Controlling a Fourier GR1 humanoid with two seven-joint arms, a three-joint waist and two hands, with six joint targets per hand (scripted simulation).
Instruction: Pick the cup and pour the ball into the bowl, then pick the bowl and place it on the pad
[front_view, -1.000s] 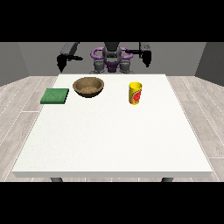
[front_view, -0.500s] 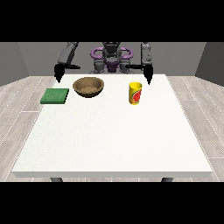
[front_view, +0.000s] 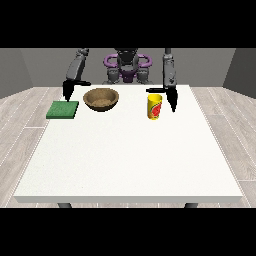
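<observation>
Front view: cup stands just beside the right-side hand's straight, empty fingers.

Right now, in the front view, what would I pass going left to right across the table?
Green pad → wooden bowl → yellow cup → the hand at the view's right, hanging just beside the cup.

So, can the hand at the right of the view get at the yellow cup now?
Probably yes. The hand at the view's right hangs just beside the yellow cup, fingers pointing down, and nothing stands between them. The bowl sits well away.
</observation>
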